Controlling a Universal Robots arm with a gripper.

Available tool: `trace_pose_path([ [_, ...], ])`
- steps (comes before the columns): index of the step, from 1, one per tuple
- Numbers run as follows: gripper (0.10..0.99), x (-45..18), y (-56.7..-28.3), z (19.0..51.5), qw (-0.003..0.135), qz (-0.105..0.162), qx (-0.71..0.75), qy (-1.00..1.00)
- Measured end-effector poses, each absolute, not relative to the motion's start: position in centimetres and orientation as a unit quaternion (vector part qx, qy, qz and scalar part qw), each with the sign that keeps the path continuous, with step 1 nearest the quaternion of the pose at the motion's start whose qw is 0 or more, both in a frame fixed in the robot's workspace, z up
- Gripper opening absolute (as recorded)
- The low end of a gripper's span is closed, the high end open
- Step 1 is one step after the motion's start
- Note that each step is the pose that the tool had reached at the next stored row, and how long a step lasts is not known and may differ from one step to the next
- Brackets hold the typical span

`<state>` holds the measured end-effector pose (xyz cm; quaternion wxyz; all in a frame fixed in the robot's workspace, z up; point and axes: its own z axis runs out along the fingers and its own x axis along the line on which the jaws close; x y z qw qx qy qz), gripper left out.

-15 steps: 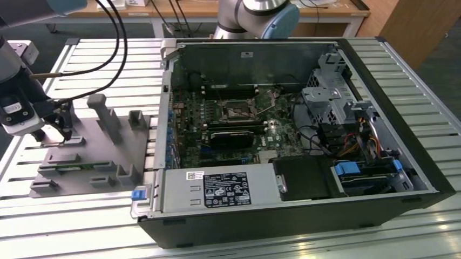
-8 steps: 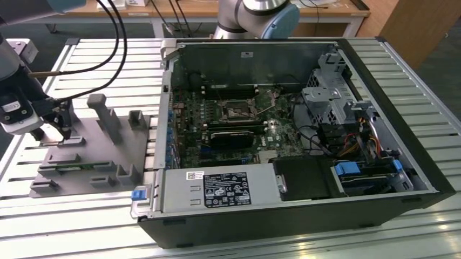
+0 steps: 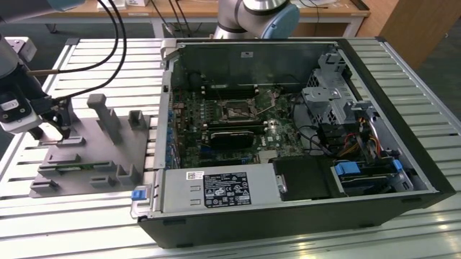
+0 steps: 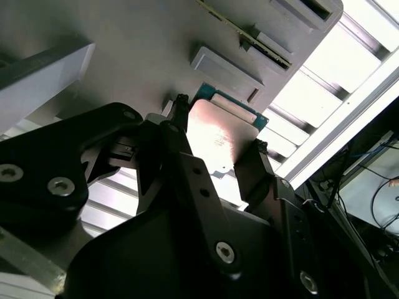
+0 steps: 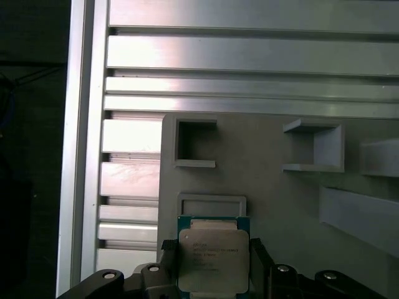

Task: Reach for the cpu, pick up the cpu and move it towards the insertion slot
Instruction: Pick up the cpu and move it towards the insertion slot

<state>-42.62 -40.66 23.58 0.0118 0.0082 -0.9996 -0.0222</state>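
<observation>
The cpu (image 5: 214, 258), a small square chip with a silvery top and a green rim, sits between my gripper's (image 5: 211, 252) two black fingers just over the grey plastic fixture (image 5: 268, 187). In the second wrist view the fingertips (image 4: 181, 113) press on opposite edges of the cpu (image 4: 218, 134), so the gripper (image 4: 218, 129) is shut on it. In the exterior view the gripper (image 3: 58, 129) hangs low over the fixture's (image 3: 94, 156) far corner on the exterior view's left. The insertion slot (image 3: 234, 109) lies inside the open computer case, well to the right.
Grey posts (image 3: 108, 116) stand on the fixture between the gripper and the case. The case wall (image 3: 167, 108) rises at the fixture's right edge. Cables (image 3: 115, 48) hang above the fixture. A ribbed metal table (image 3: 86, 54) carries everything.
</observation>
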Motion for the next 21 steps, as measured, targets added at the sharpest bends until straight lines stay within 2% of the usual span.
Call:
trace_pose_path([
  [21,0.545,-42.62,-40.67,24.48,0.012,-0.022,0.008,-1.000],
])
